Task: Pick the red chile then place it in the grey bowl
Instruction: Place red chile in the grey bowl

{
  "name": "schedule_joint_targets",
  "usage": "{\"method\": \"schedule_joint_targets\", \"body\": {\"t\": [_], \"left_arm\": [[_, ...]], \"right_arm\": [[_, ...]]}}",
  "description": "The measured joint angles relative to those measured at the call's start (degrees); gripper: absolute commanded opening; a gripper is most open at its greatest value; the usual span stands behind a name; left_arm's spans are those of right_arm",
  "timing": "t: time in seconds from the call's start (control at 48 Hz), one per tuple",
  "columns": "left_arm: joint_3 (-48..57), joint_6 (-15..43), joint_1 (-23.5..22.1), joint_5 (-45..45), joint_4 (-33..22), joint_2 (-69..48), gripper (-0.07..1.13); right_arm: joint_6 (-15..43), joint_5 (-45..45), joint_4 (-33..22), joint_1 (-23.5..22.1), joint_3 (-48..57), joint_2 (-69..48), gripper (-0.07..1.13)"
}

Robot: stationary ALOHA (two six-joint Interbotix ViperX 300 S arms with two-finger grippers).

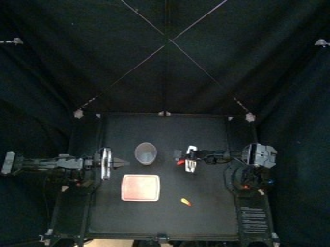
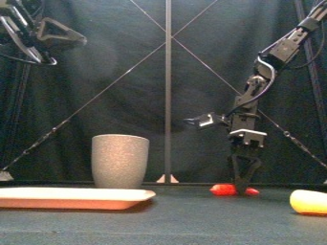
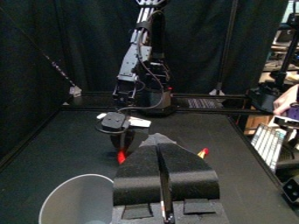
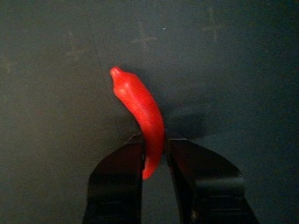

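The red chile (image 4: 140,109) lies on the black table, right of the middle, and shows small in the front view (image 2: 234,189). My right gripper (image 4: 156,144) stands straight down over it (image 2: 239,180), jaws drawn in narrow around the chile's thin tail end. The chile still touches the table. The tall grey speckled bowl (image 2: 120,160) stands upright to the left of the chile, near the table's centre (image 1: 147,150). My left gripper (image 3: 162,144) rests shut and empty at the left side (image 1: 106,162), held high above the table.
A flat pink tray (image 1: 139,188) lies in front of the grey bowl. A small yellow toy (image 1: 183,202) lies near the front, right of the tray, and appears at the right edge of the front view (image 2: 308,201).
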Motion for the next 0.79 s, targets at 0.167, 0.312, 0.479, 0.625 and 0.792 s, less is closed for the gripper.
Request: {"method": "schedule_joint_targets", "body": {"t": [0.167, 0.312, 0.479, 0.625, 0.792], "left_arm": [[0.0, 0.0, 0.0, 0.53, -0.09, -0.53, -0.04], [0.0, 0.0, 0.0, 0.62, 0.0, -0.62, -0.04], [0.0, 0.0, -0.09, 0.62, -0.09, -0.7, -0.04], [0.0, 0.0, 0.0, 0.62, -0.09, -0.7, -0.04], [0.0, -0.09, 0.0, 0.62, 0.0, -0.7, -0.04]], "right_arm": [[0.09, 0.0, 0.18, 0.18, -4.66, -2.72, 0.48], [0.09, -0.18, 0.18, 1.58, -12.66, -5.27, 0.49], [-0.09, -0.18, -0.26, 3.78, -22.68, -2.72, 0.53], [-0.53, -0.18, -0.44, 4.66, -29.44, 2.11, 0.58], [-0.35, 0.26, -1.23, 5.1, -35.51, 8.35, 0.7]]}}
